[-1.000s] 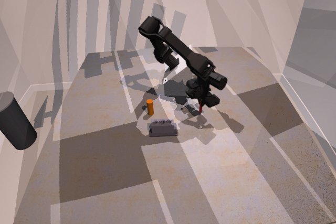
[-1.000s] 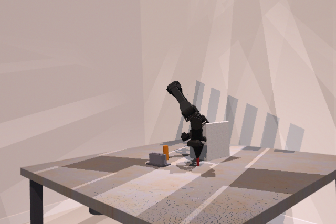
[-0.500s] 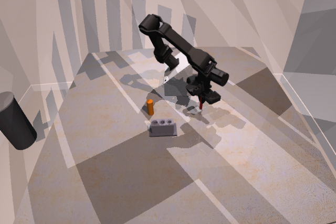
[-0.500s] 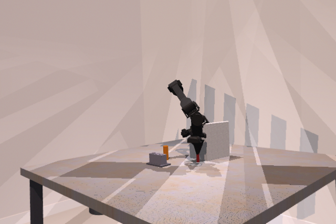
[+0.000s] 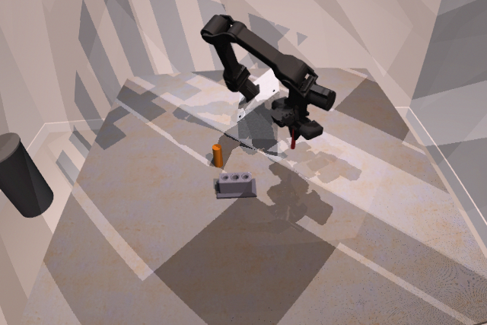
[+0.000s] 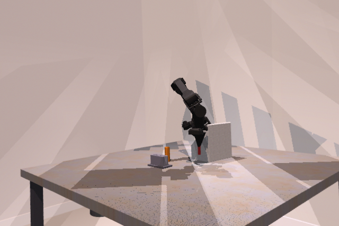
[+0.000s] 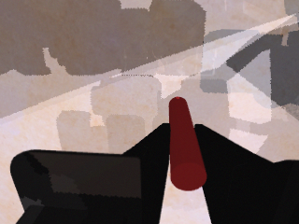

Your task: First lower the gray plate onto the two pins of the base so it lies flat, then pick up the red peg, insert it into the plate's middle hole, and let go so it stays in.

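Observation:
My gripper [image 5: 292,135] [image 6: 199,144] [image 7: 181,131] is shut on the red peg [image 5: 293,141] [image 6: 198,150] [image 7: 185,145] and holds it upright a little above the table, its lower end hanging below the fingertips. The gray plate [image 5: 235,181] [image 6: 158,159] with three holes in a row lies flat on its base [image 5: 237,193] [image 6: 160,165], to the left of the gripper and nearer the front. The plate's middle hole [image 5: 235,176] is open. The pins are hidden under the plate.
An orange cylinder [image 5: 217,155] [image 6: 167,153] stands upright just behind the plate. A white block [image 6: 219,141] [image 5: 267,84] stands at the arm's foot. A dark bin [image 5: 21,180] stands on the floor at the left. The table edge [image 6: 82,195] runs along the front.

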Controlling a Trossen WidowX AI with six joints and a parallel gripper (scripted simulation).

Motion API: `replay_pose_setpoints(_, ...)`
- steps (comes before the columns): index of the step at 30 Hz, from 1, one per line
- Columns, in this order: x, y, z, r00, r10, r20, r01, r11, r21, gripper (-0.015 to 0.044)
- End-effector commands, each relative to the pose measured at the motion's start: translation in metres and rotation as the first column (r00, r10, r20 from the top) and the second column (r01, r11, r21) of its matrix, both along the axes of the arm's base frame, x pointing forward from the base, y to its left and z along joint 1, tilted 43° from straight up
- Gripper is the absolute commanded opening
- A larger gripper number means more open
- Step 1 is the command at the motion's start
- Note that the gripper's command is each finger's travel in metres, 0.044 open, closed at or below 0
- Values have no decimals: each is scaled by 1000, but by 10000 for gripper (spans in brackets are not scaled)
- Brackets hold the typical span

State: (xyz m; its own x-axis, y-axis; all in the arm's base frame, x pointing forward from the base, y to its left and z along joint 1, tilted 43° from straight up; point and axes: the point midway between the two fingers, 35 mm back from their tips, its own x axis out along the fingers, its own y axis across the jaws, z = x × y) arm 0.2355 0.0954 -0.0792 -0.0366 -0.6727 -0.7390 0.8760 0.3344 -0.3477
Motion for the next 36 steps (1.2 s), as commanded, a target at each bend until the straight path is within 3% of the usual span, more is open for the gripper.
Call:
replay_pose_setpoints(1,2,11,11,1000,-2,9,2,1000,9,0)
replay_pose_setpoints(36,56,-34,44,1000,-15,23,14,999,37,0)
